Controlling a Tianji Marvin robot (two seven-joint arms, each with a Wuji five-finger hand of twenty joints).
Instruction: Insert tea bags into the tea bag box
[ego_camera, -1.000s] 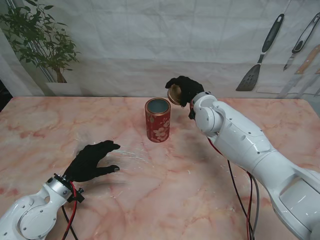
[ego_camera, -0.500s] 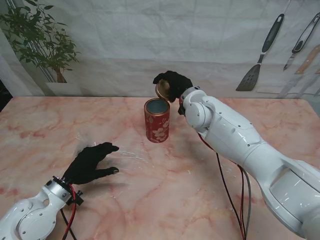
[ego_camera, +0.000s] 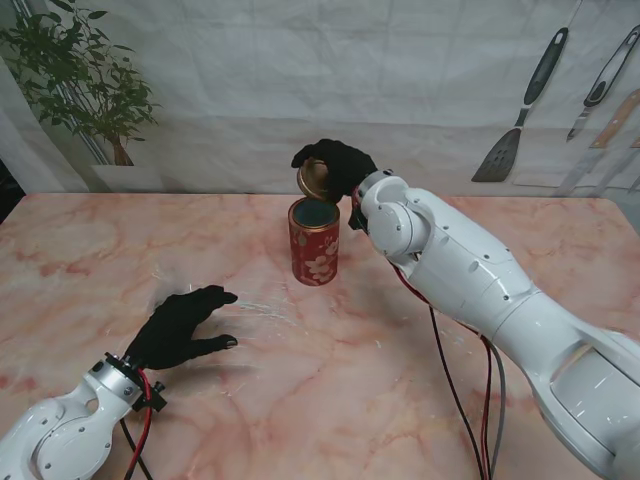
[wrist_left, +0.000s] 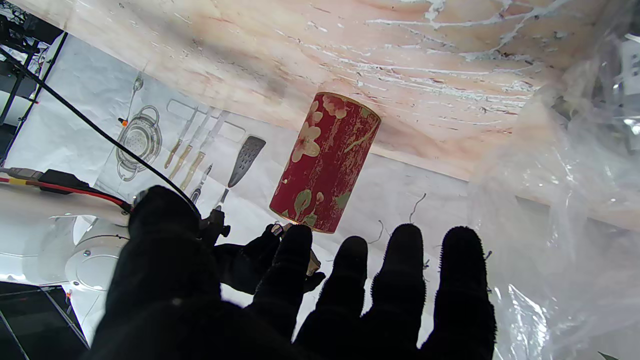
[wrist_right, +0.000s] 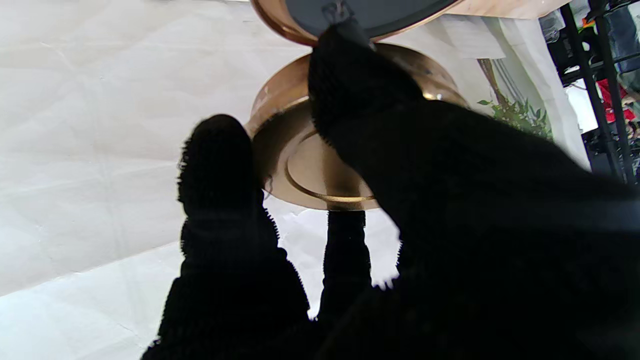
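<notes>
The red floral cylindrical tea tin (ego_camera: 314, 242) stands upright and uncapped mid-table. At its 12 o'clock, the right hand (ego_camera: 335, 167) grips the round gold metal lid (ego_camera: 312, 178), seemingly just above the rim. The left hand (ego_camera: 183, 325), at 7 o'clock, rests spread and empty.

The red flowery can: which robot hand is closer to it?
Right. The right hand holds the gold lid just over the red can; the left hand rests on the table, well apart, nearer to me.

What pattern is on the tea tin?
Red tea tin with pale flowers and gold-green leaves; clearest in the left wrist view.
</notes>
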